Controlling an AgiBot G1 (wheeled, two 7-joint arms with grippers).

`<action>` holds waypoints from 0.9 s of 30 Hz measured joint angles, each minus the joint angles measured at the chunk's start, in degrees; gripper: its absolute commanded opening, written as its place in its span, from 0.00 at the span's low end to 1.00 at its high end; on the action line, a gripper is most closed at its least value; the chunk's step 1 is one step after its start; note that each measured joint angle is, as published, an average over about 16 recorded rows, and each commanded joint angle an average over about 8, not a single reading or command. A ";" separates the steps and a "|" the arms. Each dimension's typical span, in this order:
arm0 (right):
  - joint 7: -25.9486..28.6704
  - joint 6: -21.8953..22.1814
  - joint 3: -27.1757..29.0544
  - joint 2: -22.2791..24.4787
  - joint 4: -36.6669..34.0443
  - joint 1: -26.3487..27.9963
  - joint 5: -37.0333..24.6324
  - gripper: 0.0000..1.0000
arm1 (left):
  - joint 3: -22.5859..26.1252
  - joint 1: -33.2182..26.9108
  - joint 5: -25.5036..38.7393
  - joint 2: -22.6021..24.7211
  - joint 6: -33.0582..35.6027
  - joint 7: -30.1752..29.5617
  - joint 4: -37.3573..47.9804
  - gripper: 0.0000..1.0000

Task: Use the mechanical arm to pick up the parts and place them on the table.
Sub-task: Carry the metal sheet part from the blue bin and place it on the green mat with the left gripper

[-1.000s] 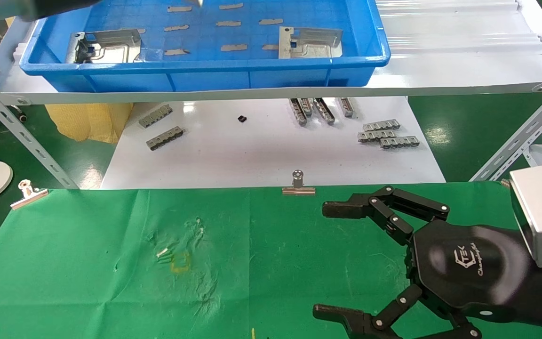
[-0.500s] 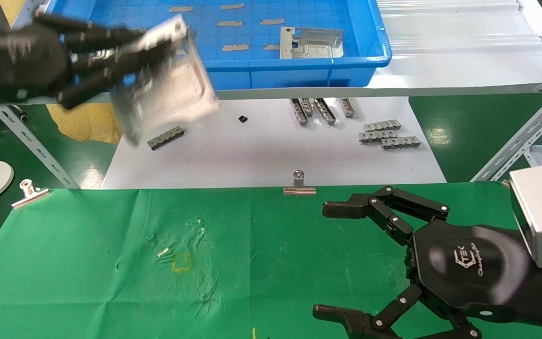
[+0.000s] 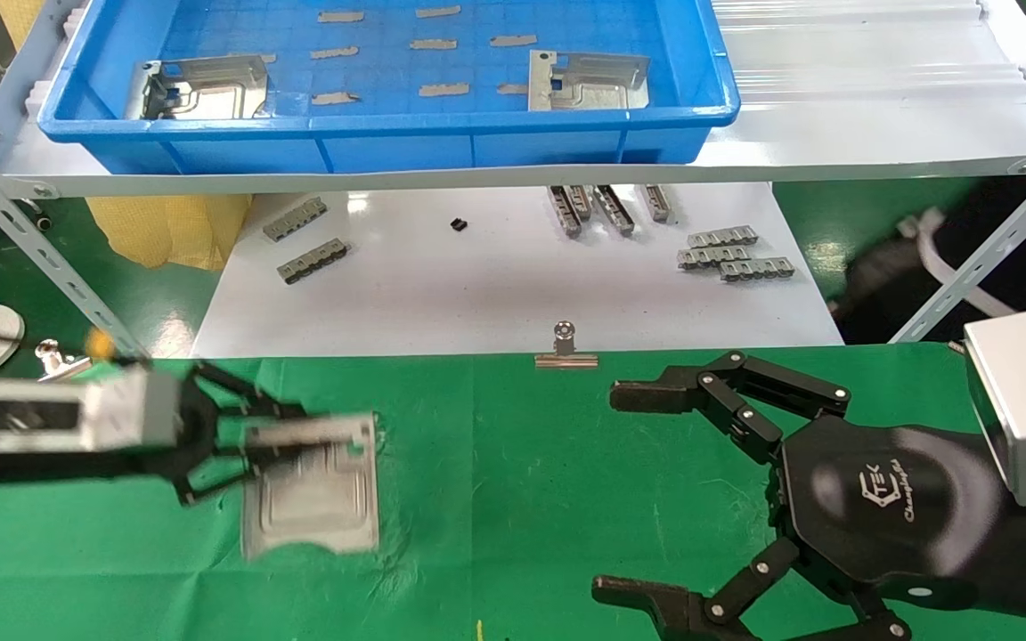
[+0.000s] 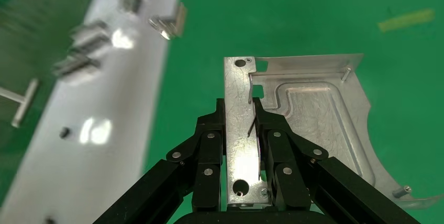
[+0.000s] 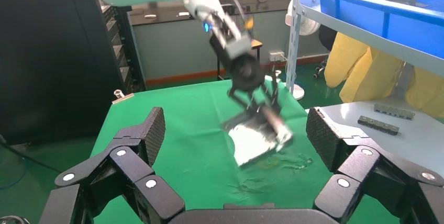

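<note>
1. One plate point(image 3: 313, 499) is held by the left tool point(image 3: 246, 436), fingers point(image 4: 209, 145) pinched on its bent flange edge.
2. Plate sits low over the left part of the green worktop point(image 3: 513, 445); whether it touches the cloth cannot be told.
3. Two more plates lie in the blue tray point(image 3: 388, 133) on the shelf: one at the left end point(image 3: 201, 87), one toward the right point(image 3: 589, 80).
4. Right tool point(image 3: 647, 490) hovers over the right side of the worktop, fingers spread wide, holding nothing.
5. Binder clip point(image 3: 565, 349) grips the cloth's far edge.
</note>
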 measured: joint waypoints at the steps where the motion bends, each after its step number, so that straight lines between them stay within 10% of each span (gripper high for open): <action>1: 0.00 0.00 0.00 0.00 0.00 0.00 0.00 1.00 | 0.47 0.22 0.55 0.53 -0.24 1.04 0.91 0.00; 4: -0.01 0.00 -0.01 0.00 0.00 0.00 0.01 1.00 | 1.54 0.60 1.89 2.08 -0.92 3.94 3.63 0.06; 12: -0.02 0.01 -0.03 0.01 0.00 0.01 0.02 1.00 | 2.55 0.31 3.46 5.17 -2.35 10.40 9.47 1.00; 27: -0.04 0.03 -0.07 0.03 0.00 0.02 0.05 1.00 | 2.15 -0.43 2.37 6.03 0.68 11.24 15.99 1.00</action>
